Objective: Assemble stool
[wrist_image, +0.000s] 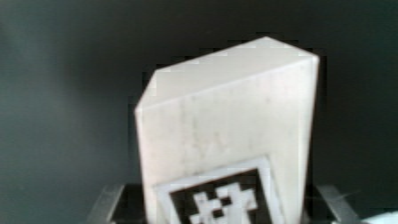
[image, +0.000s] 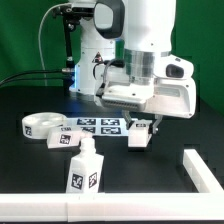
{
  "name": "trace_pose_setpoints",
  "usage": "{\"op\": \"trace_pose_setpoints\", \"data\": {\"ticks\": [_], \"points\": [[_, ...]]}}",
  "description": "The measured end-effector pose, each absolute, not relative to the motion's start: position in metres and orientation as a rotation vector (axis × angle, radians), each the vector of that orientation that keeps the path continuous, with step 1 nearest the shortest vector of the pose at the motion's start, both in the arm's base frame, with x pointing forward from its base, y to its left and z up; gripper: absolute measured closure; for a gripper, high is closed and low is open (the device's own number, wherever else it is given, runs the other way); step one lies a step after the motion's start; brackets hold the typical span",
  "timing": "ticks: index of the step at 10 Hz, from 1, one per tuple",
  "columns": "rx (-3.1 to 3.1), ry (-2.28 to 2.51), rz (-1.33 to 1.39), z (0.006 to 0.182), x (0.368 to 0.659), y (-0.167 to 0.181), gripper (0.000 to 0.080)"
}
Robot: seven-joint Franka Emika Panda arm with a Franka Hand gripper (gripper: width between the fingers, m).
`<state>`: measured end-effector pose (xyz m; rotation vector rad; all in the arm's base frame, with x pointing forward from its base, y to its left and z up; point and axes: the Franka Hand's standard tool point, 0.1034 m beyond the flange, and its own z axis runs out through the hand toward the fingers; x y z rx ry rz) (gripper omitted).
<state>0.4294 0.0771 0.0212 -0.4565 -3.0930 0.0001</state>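
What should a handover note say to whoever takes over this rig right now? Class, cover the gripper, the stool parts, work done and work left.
Gripper: shut on one leg, by the marker board's end at the exterior view's right.
Seat: on the table at the exterior view's left, no leg seen in it.
Second leg: loose on the table, nearer the camera.
Done: one leg grasped.
Left: fit the legs into the seat.

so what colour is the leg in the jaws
The leg is white with a black-and-white square tag, clearest in the wrist view.
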Motion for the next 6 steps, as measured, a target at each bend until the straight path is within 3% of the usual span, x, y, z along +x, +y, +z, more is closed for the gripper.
{"op": "trace_pose_setpoints", "data": {"ticks": [4, 5, 6], "points": [[-0.414, -3.079, 0.019, 0.016, 0.427, 0.071, 0.0474], [-0.396, -3.099, 0.032, 0.024, 0.431, 0.068, 0.0230], [-0.415, -3.122, 0.043, 0.036, 0.437, 0.061, 0.0230]]}}
